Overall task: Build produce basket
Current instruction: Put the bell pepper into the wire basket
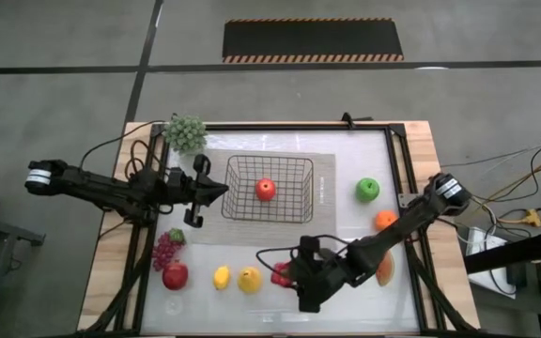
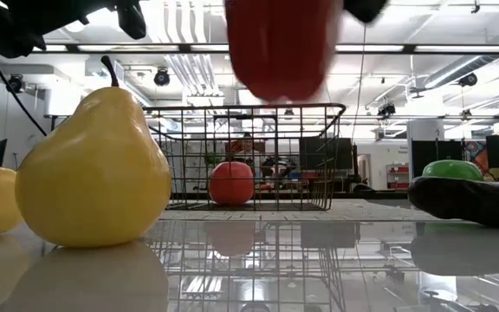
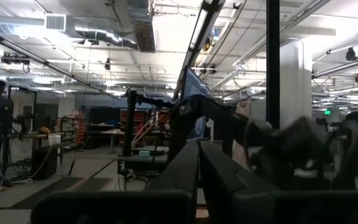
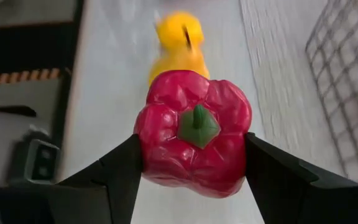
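The table carries the basket, pear, lemon, grapes and orange

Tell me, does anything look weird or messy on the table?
Nothing looks spilled or broken. The right gripper holds the red pepper off the table near the yellow pear. One red apple already sits in the basket; the other fruits lie scattered, upright and tidy.

Basket top open, one apple inside; pear just beside right tool.
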